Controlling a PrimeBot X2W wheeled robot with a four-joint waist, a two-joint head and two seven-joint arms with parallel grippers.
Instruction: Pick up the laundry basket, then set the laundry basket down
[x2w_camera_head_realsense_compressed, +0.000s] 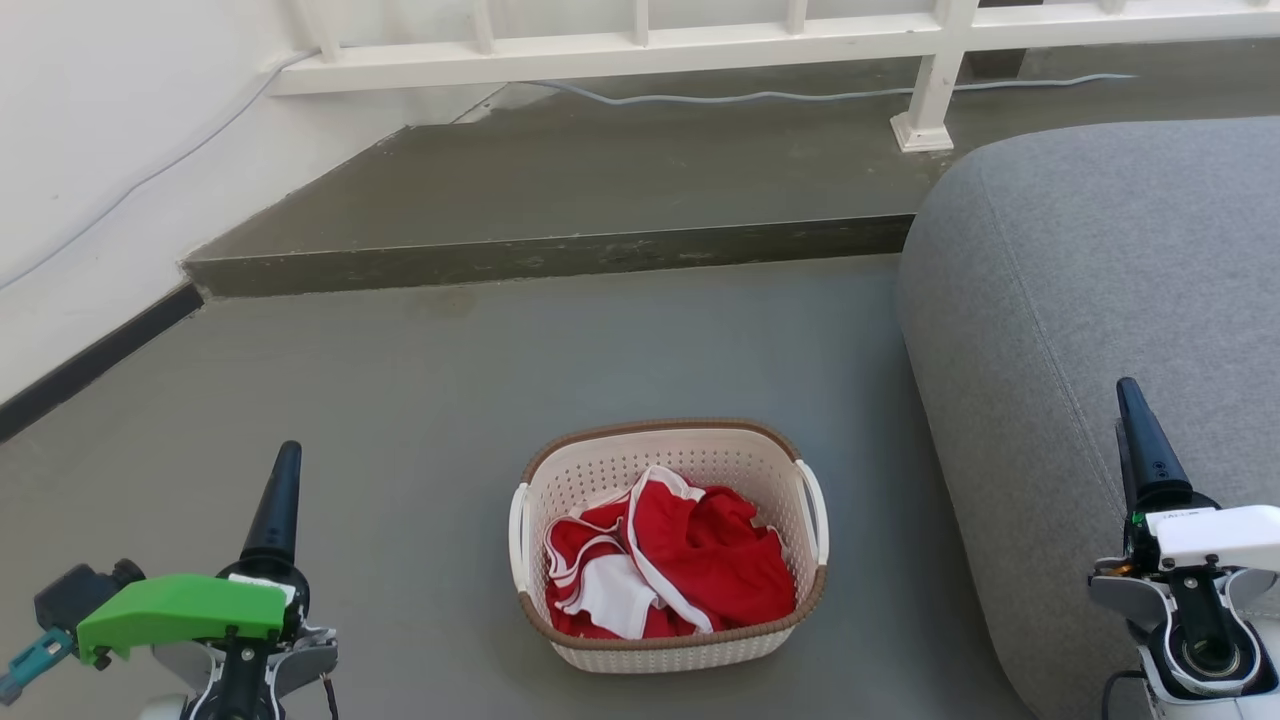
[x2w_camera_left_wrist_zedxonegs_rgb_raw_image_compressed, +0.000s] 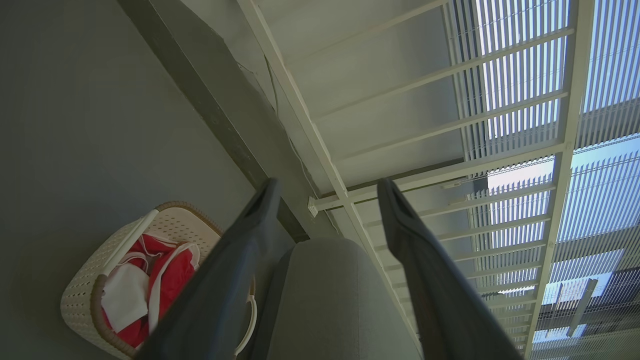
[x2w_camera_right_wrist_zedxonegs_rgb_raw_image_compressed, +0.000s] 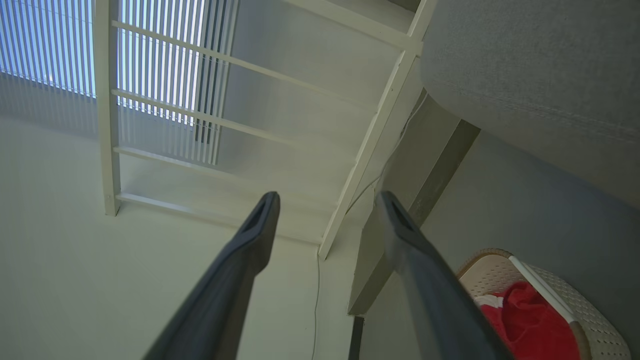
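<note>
Standing wide apart and holding nothing, the fingers of the left gripper (x2w_camera_left_wrist_zedxonegs_rgb_raw_image_compressed: 328, 186) and right gripper (x2w_camera_right_wrist_zedxonegs_rgb_raw_image_compressed: 327, 196) point toward 12 o'clock; between them the laundry basket (x2w_camera_head_realsense_compressed: 668, 652) sits on the floor (x2w_camera_head_realsense_compressed: 400, 400), red clothes (x2w_camera_head_realsense_compressed: 710, 550) inside, grey sofa (x2w_camera_head_realsense_compressed: 1080, 300) at its 3 o'clock

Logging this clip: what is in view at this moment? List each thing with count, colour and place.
laundry basket: one, cream-white with a brown rim, on the floor at centre
clothes: one bundle, red with white trim, inside the laundry basket
sofa: one, grey fabric, right of the basket
floor: grey, under the basket
step: one, dark grey, beyond the basket
railing: one, white, at the back on the step
cable: one, pale grey, lying along the step
wall: white, on the left
left gripper: one, dark fingers, open and empty, left of the basket
right gripper: one, dark fingers, open and empty, by the sofa
</note>
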